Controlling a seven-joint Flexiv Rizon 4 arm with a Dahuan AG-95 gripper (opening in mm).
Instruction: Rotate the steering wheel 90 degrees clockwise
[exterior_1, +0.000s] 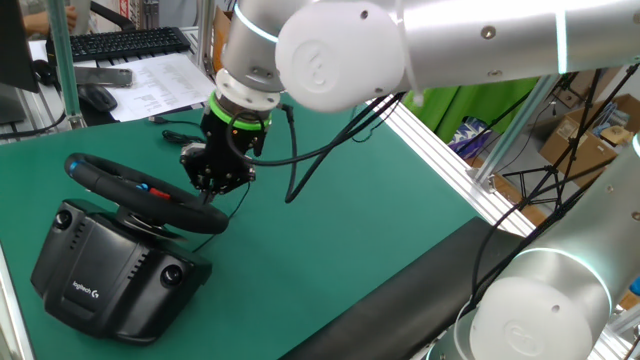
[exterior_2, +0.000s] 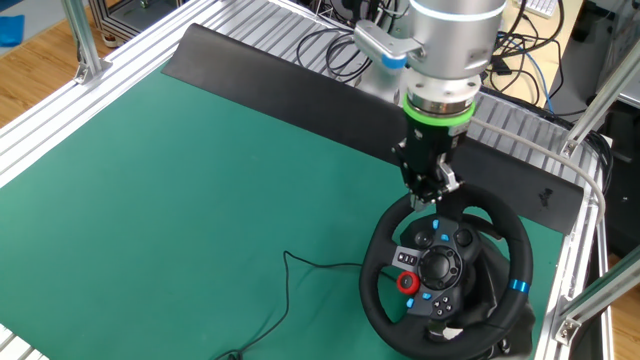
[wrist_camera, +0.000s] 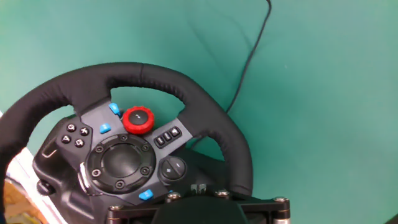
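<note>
The steering wheel (exterior_2: 385, 262) is a black round rim with coloured buttons and a red dial (exterior_2: 407, 283) on its hub. A blue stripe (exterior_2: 519, 287) marks the rim at its right side in the other fixed view. It sits on a boxy black Logitech base (exterior_1: 110, 275) on the green mat. My gripper (exterior_2: 433, 199) hangs straight down over the rim's far edge, next to the hub. Its tips look close together with nothing between them. In the hand view the wheel (wrist_camera: 143, 78) fills the lower left of the frame and a dark part of the gripper (wrist_camera: 198, 188) spans much of the bottom edge.
A thin black cable (exterior_2: 300, 262) lies on the mat left of the wheel. A black keyboard (exterior_1: 125, 42), a mouse (exterior_1: 97, 97) and papers (exterior_1: 160, 80) lie beyond the mat. Aluminium rails (exterior_2: 60, 120) frame the table. A black strip (exterior_2: 280, 75) runs along one edge.
</note>
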